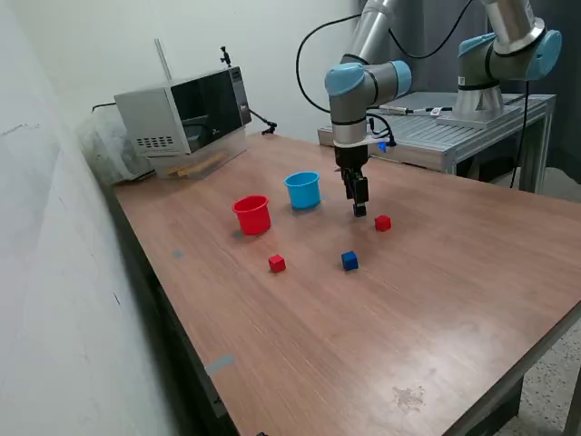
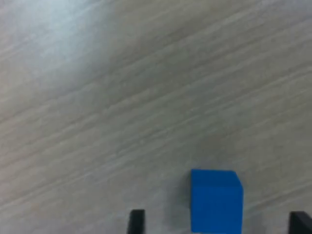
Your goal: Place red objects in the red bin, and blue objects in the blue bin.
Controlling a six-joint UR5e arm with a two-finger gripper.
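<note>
White walls close in a long wooden table (image 1: pixel 436 300), and at its far left corner a grey microwave (image 1: pixel 186 113) stands with its dark door facing the room. Coming right from there, the red bin (image 1: pixel 252 215) stands upright on the wood, and nearer to me, just right of it, one red cube (image 1: pixel 277 263) lies alone on the bare top. The blue bin (image 1: pixel 303 190) stands upright just right of the red bin and a little farther back, the two cups near each other but apart. Nearer again, a blue cube (image 1: pixel 349 261) sits on the table, level with that first red cube and well apart from it. Above and behind the blue cube the gripper (image 1: pixel 359 208) hangs straight down from the grey and light-blue arm (image 1: pixel 363 86), its tip low over the table to the right of the blue bin. The wrist view shows a blue cube (image 2: pixel 216 201) on the wood grain between the two dark fingertips (image 2: pixel 137 222), which stand wide apart; the cube lies about midway between them, and I cannot tell whether either touches it. A second red cube (image 1: pixel 382 222) rests just right of the gripper. Far right, beyond the table, a metal stand (image 1: pixel 472 136) carries the arm's base.
</note>
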